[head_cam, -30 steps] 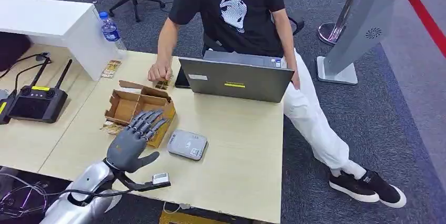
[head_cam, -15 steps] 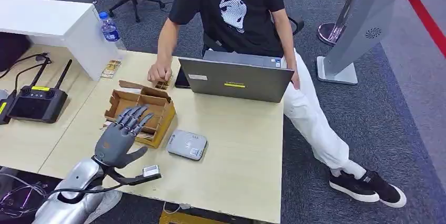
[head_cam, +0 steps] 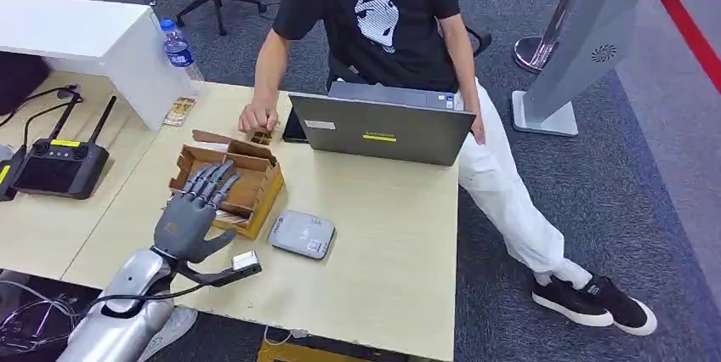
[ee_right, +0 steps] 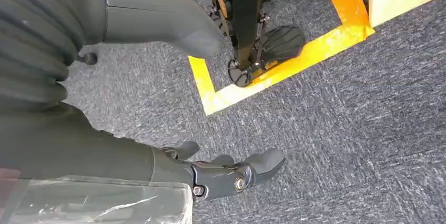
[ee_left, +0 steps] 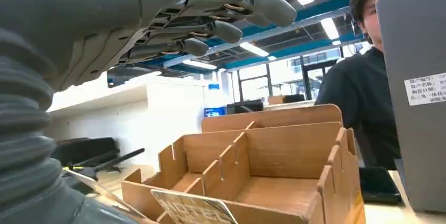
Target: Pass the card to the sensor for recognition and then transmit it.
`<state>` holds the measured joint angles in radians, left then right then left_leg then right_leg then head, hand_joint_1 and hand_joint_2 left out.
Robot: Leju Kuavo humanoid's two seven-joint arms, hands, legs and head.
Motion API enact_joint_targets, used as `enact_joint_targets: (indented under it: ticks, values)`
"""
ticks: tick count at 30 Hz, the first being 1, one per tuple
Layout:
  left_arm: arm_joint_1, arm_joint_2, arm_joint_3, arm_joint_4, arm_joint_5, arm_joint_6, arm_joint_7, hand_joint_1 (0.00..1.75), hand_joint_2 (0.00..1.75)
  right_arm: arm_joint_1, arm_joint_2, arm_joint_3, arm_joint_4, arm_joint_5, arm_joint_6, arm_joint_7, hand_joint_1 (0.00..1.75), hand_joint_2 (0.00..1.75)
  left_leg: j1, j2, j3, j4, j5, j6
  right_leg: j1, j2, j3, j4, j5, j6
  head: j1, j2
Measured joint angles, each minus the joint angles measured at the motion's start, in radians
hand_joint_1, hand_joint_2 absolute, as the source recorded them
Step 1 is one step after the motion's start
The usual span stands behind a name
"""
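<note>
presently one left robot hand (head_cam: 194, 213), fingers spread, hovers over one cardboard box (head_cam: 229, 177).

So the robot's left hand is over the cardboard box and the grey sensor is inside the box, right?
Not quite. The left hand does reach over the cardboard box, but the grey sensor is not inside it. The head view shows it lying flat on the table, just beside the box, on the side towards the laptop's end of the table.
</note>
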<state>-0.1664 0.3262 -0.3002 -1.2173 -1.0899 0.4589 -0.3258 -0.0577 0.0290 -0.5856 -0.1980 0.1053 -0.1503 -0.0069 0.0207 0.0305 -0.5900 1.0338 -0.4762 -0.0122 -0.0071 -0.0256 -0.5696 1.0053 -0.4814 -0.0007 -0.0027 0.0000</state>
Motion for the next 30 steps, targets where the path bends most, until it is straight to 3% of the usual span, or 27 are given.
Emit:
enact_joint_targets:
  ticks: [15,30]
  values:
    - [-0.014,-0.004,0.0,0.023,-0.035,-0.042,0.019,0.0,1.75,0.0,0.001,0.0,0.0,0.002,0.003,0.006,0.0,1.75,0.0,0.0,0.0,0.0,0.0,0.0,0.0,0.0,0.0,0.0,0.0,0.0,0.0,0.0]
    - [-0.004,0.056,0.005,0.018,-0.063,-0.064,0.058,0.0,1.75,0.0,0.001,-0.016,0.0,0.018,0.003,0.01,0.0,1.75,0.0,0.0,0.0,0.0,0.0,0.0,0.0,0.0,0.0,0.0,0.0,0.0,0.0,0.0]
